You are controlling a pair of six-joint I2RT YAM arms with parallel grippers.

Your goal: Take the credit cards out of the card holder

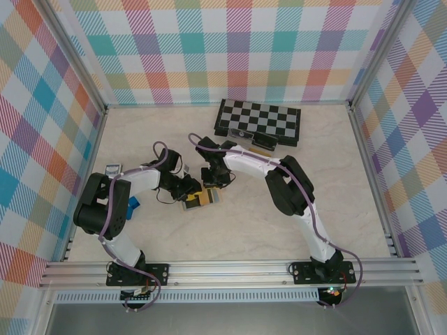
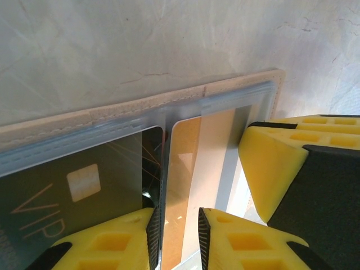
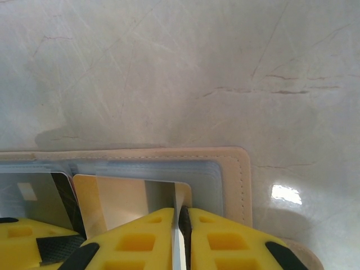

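Note:
The card holder (image 1: 203, 199) lies open on the table between both arms, its pale tan edging (image 2: 140, 107) round clear bluish sleeves. A dark grey "VIP" credit card (image 2: 73, 191) sits in one pocket, an orange-tan card with a dark stripe (image 2: 191, 157) in the pocket beside it. My left gripper (image 2: 179, 216) is open, its jaws astride the orange-tan card's near end. My right gripper (image 3: 181, 212) is nearly closed around a thin pale sheet at the holder's corner, seemingly a clear sleeve over the orange-tan card (image 3: 112, 197). Its yellow fingers (image 2: 270, 163) crowd in from the right.
A folded chessboard (image 1: 258, 120) lies at the back of the table. A small patterned box (image 1: 112, 169) and a blue object (image 1: 133, 204) sit by the left arm. Checked walls close in three sides.

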